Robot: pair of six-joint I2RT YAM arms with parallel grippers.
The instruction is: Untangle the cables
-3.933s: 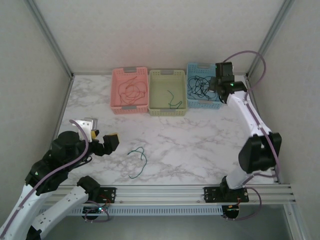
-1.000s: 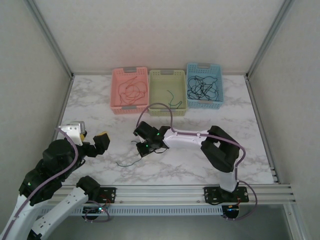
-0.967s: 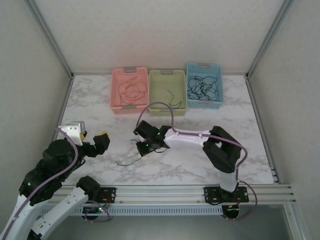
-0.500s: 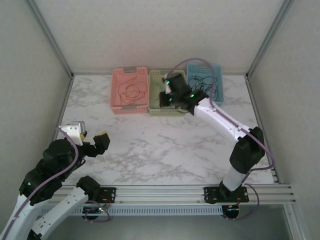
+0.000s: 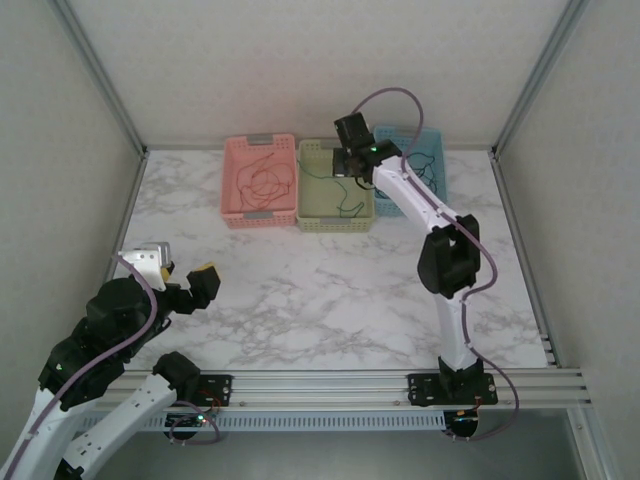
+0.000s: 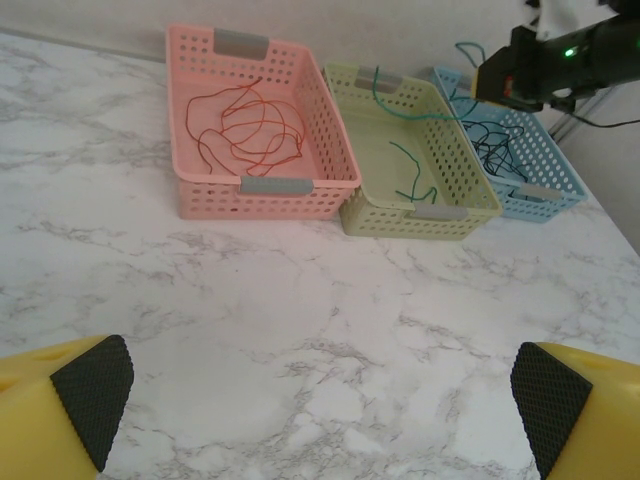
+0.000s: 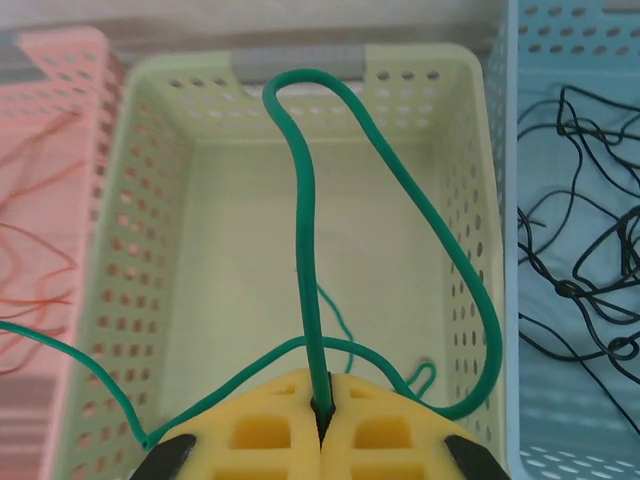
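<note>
Item: green cable (image 7: 305, 200) held above green basket (image 7: 150, 200); spill risk on release.
Left pincer (image 5: 185, 268), lower left of the top view, near desk (image 5: 330, 300) edge: wide open, empty. Right pincer (image 7: 320, 412), upper centre: clamped on the green cable, loop hanging over the basket. One tail trails left toward pink basket (image 7: 50, 200); let go here, it could drape the rim or land among red cables (image 6: 250, 130).

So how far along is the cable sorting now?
Nearly done: red cables lie in the pink basket, black cables in the blue basket, one green cable in the green basket. The right gripper, shut, holds a second green cable over it. Remaining: dropping that in.
</note>
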